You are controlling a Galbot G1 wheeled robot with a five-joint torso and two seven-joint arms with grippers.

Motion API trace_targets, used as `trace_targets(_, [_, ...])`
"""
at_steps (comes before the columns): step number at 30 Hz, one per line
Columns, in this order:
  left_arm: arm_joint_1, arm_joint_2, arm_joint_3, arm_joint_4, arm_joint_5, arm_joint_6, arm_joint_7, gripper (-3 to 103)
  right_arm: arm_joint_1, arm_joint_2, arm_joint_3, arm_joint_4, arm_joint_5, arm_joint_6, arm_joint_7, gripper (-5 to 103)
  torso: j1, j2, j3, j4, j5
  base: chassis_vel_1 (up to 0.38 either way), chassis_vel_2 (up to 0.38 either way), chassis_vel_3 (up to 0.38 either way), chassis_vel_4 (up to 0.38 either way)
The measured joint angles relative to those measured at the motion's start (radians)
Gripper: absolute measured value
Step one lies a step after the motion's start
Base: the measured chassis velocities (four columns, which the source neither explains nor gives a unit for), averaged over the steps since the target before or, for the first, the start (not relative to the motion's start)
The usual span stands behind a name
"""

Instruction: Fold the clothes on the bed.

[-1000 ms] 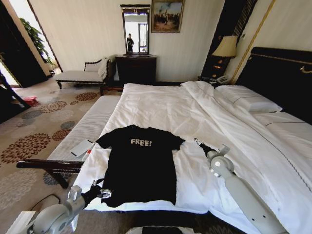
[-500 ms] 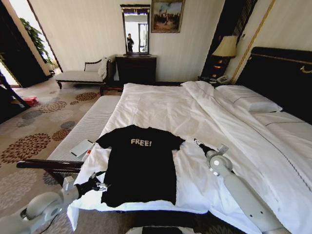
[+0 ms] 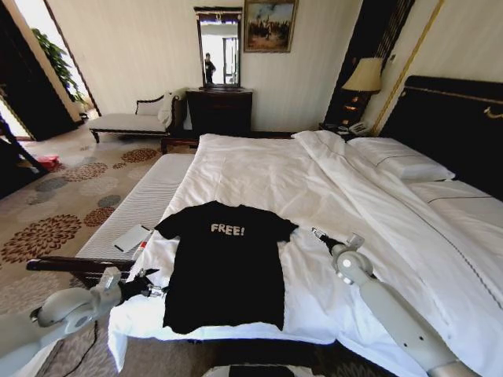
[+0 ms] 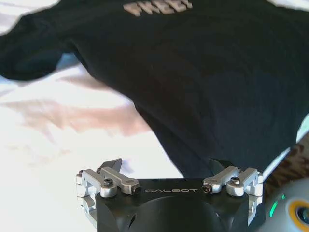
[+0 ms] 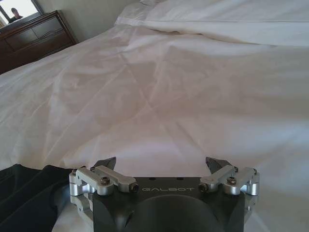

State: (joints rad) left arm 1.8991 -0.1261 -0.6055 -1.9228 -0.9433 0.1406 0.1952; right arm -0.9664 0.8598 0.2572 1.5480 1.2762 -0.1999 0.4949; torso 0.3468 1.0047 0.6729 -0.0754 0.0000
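Observation:
The clothes are one black T-shirt [image 3: 225,267] with white "FREE!" lettering, lying flat and face up near the close corner of the bed [image 3: 267,177], on its white duvet. My left gripper [image 3: 149,286] hovers open just off the shirt's lower left edge. In the left wrist view this gripper [image 4: 169,169] has spread jaws with nothing between them, and the T-shirt [image 4: 193,72] lies ahead of them. My right gripper [image 3: 318,233] sits open over bare duvet just right of the shirt's right sleeve. The right wrist view shows the same gripper [image 5: 161,164], with a black edge of the T-shirt [image 5: 24,193] beside it.
A long bench with a striped cushion [image 3: 145,204] runs along the bed's left side, with a white pad [image 3: 130,238] on it. Pillows [image 3: 401,161] and a dark headboard [image 3: 456,126] are at the right. A dresser [image 3: 220,110] and chaise [image 3: 130,122] stand behind.
My left arm has swung out to the left, and its gripper has slid from the shirt's lower hem corner up along the left edge. The right gripper has barely moved.

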Motion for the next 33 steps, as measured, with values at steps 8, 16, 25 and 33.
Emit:
trace_targets(8, [-0.004,0.024,0.079,0.021,0.001,0.012,-0.009,100,0.014,0.027,0.001,-0.037,-0.016,0.000,-0.005,100,0.000,0.000,0.000,0.0002,-0.0001,0.000,0.000,0.000,0.000])
trace_targets(16, [-0.032,0.008,0.109,0.001,-0.018,-0.006,0.006,88,0.017,0.041,-0.003,-0.041,-0.023,0.000,-0.007,100,0.000,0.000,0.000,0.0001,0.0001,0.000,0.000,0.000,0.000])
trace_targets(25, [-0.036,-0.006,0.128,0.028,0.018,-0.042,0.036,55,0.016,0.043,-0.005,-0.033,-0.026,-0.002,-0.004,100,0.000,0.000,0.000,0.0002,0.0000,0.000,0.000,0.000,0.000])
trace_targets(33, [-0.041,-0.006,0.125,0.036,0.026,-0.063,0.051,39,0.015,0.037,0.001,-0.032,-0.027,-0.002,-0.004,100,0.000,0.000,0.000,0.0002,0.0000,0.000,0.000,0.000,0.000])
